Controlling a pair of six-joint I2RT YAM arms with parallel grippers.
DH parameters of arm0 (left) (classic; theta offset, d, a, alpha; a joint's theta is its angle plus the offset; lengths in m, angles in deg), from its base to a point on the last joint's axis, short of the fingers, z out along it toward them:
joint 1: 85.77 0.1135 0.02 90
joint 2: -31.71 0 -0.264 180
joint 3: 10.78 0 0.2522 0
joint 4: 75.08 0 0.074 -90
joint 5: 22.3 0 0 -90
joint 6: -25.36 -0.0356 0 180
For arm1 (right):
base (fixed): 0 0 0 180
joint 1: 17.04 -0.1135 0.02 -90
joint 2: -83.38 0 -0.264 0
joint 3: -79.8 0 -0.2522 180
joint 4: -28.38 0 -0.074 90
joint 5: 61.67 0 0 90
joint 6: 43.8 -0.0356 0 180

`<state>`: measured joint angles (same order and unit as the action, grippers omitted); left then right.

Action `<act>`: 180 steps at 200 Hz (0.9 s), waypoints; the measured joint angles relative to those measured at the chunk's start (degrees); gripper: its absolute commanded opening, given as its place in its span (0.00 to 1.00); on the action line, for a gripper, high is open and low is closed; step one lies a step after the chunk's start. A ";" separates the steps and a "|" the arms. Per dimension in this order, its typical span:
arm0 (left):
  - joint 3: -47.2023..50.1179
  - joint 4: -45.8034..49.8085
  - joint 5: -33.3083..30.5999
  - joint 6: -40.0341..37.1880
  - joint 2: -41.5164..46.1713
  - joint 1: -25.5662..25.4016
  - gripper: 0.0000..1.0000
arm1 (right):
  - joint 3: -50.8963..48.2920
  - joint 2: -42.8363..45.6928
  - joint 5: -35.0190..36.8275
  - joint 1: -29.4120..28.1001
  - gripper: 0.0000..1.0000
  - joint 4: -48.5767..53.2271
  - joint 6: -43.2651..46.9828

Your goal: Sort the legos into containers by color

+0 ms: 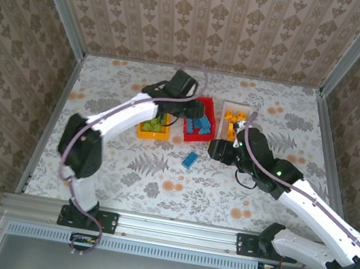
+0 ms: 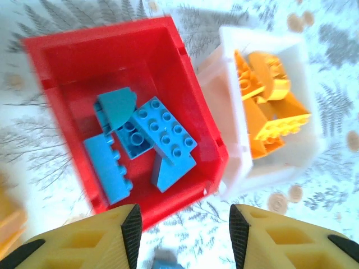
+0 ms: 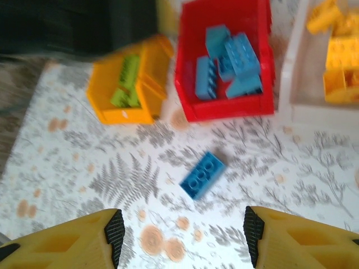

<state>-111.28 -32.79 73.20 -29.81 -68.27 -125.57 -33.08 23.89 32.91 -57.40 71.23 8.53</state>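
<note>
One blue lego (image 3: 202, 175) lies loose on the fern-print table (image 1: 125, 174), at 6 o'clock of the red bin (image 3: 224, 114).
Your right gripper (image 3: 183, 232) hangs over it, jaws apart and empty. The brick lies skewed to them, so a pinch may twist it free. The left gripper (image 2: 185, 230), also apart and empty, sits over the red bin, so the arms may clash at the drop. The white bin (image 3: 291, 84) is just beside it at 3 o'clock and could catch a stray release. Damask wallpaper (image 1: 206, 21), aluminium frame (image 1: 178, 229).
</note>
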 measured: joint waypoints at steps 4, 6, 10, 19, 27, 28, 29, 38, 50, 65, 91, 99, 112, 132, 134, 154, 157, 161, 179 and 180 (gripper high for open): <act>1.51 -0.20 -0.52 0.44 2.38 -0.02 0.50 | 0.00 -1.16 0.22 -0.39 0.63 0.63 -0.48; 2.49 -0.52 -0.92 0.76 3.69 -0.09 0.50 | 0.00 -1.55 0.33 -0.55 0.63 0.85 -0.61; 4.09 -0.76 -1.53 1.25 6.03 -0.17 0.50 | -0.02 -2.78 0.55 -1.03 0.63 1.27 -1.18; 8.13 -1.92 -3.19 2.34 11.61 -0.35 0.50 | -0.09 -5.55 1.01 -2.25 0.63 2.10 -2.75; 11.89 -2.51 -4.63 3.21 16.33 -0.66 0.51 | -0.11 -8.20 1.27 -3.52 0.62 2.73 -4.42; 12.22 -2.51 -4.79 3.28 16.74 -0.68 0.51 | -0.11 -8.39 1.29 -3.61 0.62 2.75 -4.52; 12.85 -2.54 -5.03 3.45 17.59 -0.72 0.51 | -0.11 -8.83 1.29 -3.82 0.62 2.78 -4.72; 16.72 -2.95 -6.51 4.24 22.23 -1.20 0.51 | -0.09 -11.69 1.51 -5.35 0.62 2.86 -6.91; 22.32 -3.02 -8.46 5.01 28.04 -1.90 0.52 | 0.52 -15.63 2.29 -7.39 0.63 3.13 -9.81; 28.76 -2.54 -10.34 5.73 34.45 -2.69 0.54 | 3.54 -21.97 2.99 -9.66 0.65 3.85 -14.21; 37.48 -0.31 -11.96 6.60 45.51 -3.30 0.59 | 8.04 -30.60 3.19 -11.06 0.68 2.71 -21.11; 39.06 0.42 -12.17 6.88 48.61 -3.30 0.59 | 8.83 -32.96 3.17 -10.99 0.69 1.90 -22.91; 40.72 1.97 -12.52 7.52 53.53 -3.30 0.60 | 10.10 -36.30 3.37 -10.82 0.70 1.11 -24.96; 42.05 3.85 -12.87 8.17 58.66 -3.30 0.60 | 12.22 -40.52 3.87 -10.14 0.70 0.72 -27.26; 42.10 4.02 -12.87 8.22 58.93 -3.30 0.60 | 12.39 -40.83 3.89 -10.05 0.70 0.72 -27.41; 42.21 6.08 -12.92 8.72 61.09 -3.30 0.60 | 13.62 -43.39 4.09 -8.70 0.68 0.42 -28.92; 42.21 6.25 -12.92 8.74 61.13 -3.30 0.60 | 13.70 -43.71 4.11 -8.46 0.67 0.26 -29.00; 42.21 6.43 -12.90 8.76 61.22 -3.30 0.60 | 13.79 -44.11 4.09 -8.15 0.67 0.15 -29.14; 42.21 7.28 -12.87 8.85 61.20 -3.30 0.60 | 14.14 -45.88 4.09 -6.88 0.61 -0.44 -29.38; 42.21 7.30 -12.87 8.87 61.20 -3.30 0.60 | 14.21 -46.03 4.09 -6.78 0.61 -0.52 -29.57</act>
<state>-69.08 -25.49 60.33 -20.94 -7.07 -128.87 -18.87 -22.14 36.99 -64.18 70.70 -21.04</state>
